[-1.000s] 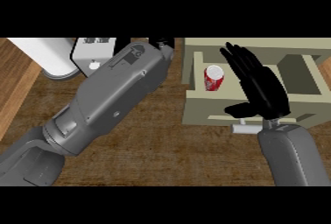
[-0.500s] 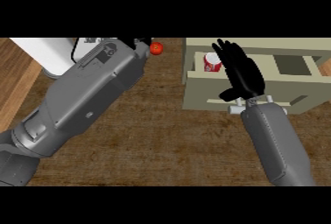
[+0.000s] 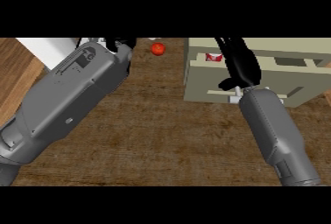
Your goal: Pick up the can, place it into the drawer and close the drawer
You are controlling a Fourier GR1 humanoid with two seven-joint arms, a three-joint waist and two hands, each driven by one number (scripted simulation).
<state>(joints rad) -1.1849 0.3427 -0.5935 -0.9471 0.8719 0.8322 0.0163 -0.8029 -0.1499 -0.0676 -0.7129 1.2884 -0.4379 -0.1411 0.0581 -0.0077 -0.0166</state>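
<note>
The surface (image 3: 161, 131) is dark brown with a wood grain, paler brown at the far left. The drawer (image 3: 200, 83) is beige. The can (image 3: 212, 57) inside it is red with white markings. A small red-orange ball (image 3: 158, 49) lies nearby. The right robot hand (image 3: 241, 65) is black, both forearms grey.

No text, label, brand, number or sign can be read anywhere. The red can (image 3: 213, 57) in the drawer (image 3: 200, 83) shows white patches near the drawer's front left corner, but these are too small to make out as letters.
</note>
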